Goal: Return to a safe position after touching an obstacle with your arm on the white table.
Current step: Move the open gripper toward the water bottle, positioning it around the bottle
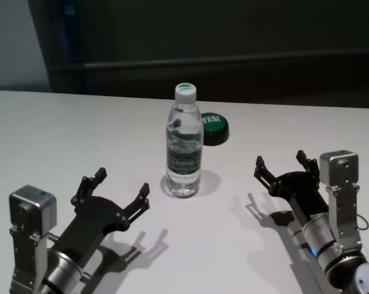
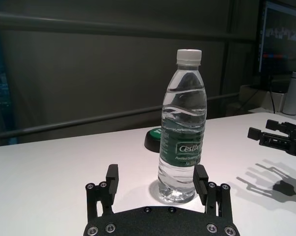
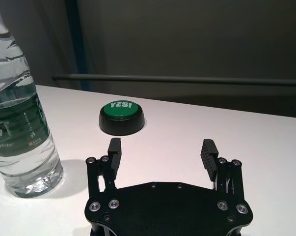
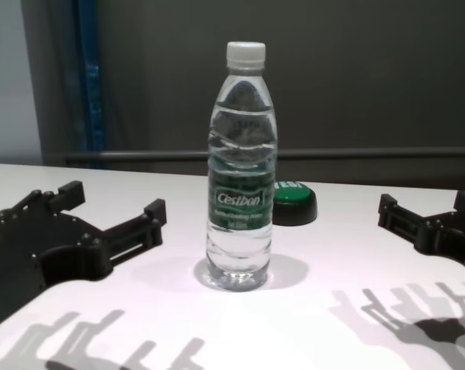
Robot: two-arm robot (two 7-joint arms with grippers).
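The obstacle, a clear water bottle with a white cap and green label, stands upright mid-table on the white table. It also shows in the chest view, the left wrist view and the right wrist view. My left gripper hovers open to the bottle's near left, apart from it, fingers pointing toward it. My right gripper is open at the near right, well clear of the bottle. Neither gripper holds anything.
A low black puck with a green "YES!" top sits just behind and right of the bottle, also seen from the right wrist. A dark wall runs behind the table's far edge.
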